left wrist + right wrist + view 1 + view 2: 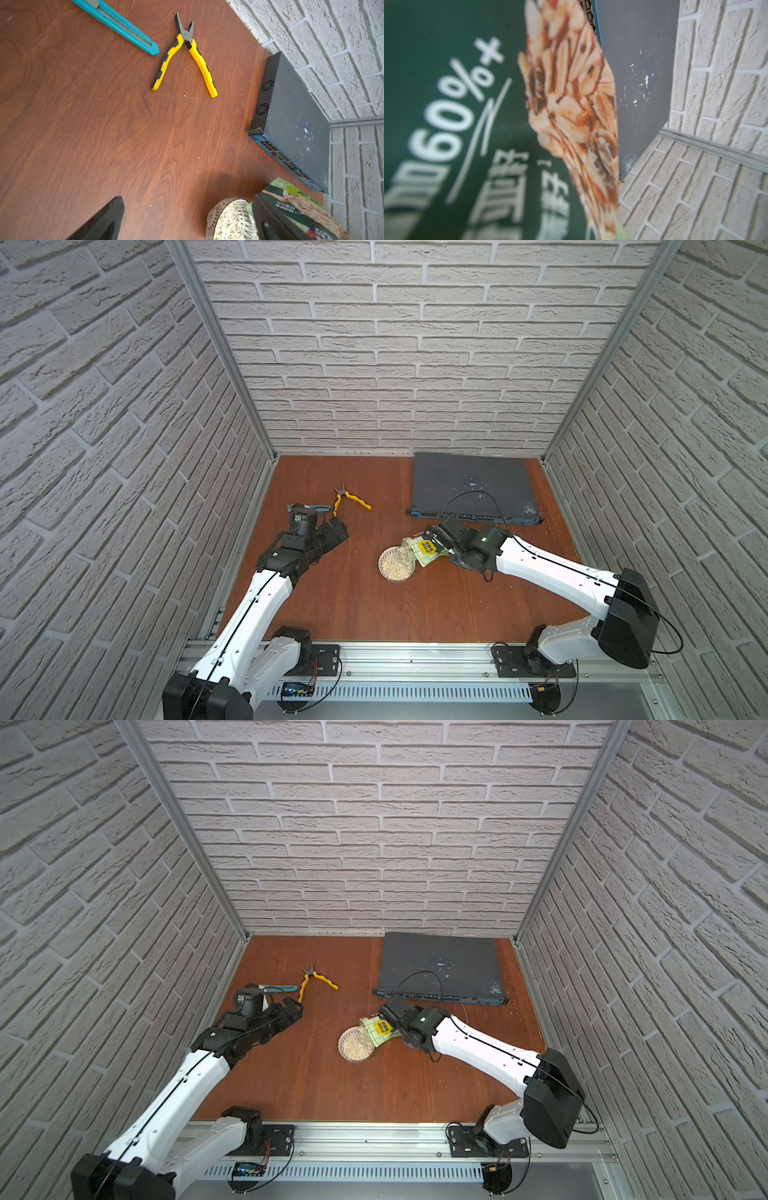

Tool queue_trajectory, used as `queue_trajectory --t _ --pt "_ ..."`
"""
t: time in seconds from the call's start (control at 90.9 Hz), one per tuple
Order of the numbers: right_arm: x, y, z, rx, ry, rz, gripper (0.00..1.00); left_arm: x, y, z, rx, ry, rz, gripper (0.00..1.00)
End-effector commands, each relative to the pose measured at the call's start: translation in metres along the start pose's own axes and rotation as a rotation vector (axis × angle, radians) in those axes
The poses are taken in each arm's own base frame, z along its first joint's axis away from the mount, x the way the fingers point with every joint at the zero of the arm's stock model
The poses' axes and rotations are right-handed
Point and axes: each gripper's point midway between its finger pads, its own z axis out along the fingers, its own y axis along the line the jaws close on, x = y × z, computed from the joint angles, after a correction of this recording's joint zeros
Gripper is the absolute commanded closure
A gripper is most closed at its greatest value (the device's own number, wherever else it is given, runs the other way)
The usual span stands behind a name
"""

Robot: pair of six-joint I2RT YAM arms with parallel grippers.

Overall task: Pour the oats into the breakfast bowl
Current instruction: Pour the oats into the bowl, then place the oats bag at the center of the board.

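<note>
Heavily blurred, the pouch (456,124) crowds the right wrist view.

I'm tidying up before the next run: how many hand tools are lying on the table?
2: yellow-handled pliers lie open toward the back left, and a teal utility knife lies just beside them, not touching. No others show; none seem hidden.

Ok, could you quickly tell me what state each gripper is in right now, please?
Left gripper: open, holding nothing.
Right gripper: closed on the oat pouch, tilted toward the breakfast bowl.
</note>
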Motion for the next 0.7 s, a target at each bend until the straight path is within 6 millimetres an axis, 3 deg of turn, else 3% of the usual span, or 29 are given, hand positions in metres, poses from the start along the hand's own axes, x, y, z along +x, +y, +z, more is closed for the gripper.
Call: queue_trajectory --t 0.0,0.198,0.451,0.693 --pt "-0.022 0.007 -0.015 -0.168 -0.193 0.163 0.96 -0.017 -0.015 -0.009 0.069 -0.038 0.005 0.02" --pt "-0.034 0.018 -0.018 -0.394 -0.331 0.315 0.96 -0.027 -0.022 -0.014 0.148 -0.048 -0.019 0.02" --pt "-0.069 0.017 -0.024 -0.57 -0.595 0.529 0.96 -0.037 -0.029 -0.03 0.206 -0.111 0.022 0.02" --pt "-0.105 0.016 -0.005 -0.642 -0.794 0.656 0.93 -0.045 -0.045 -0.039 0.303 -0.174 0.065 0.02"
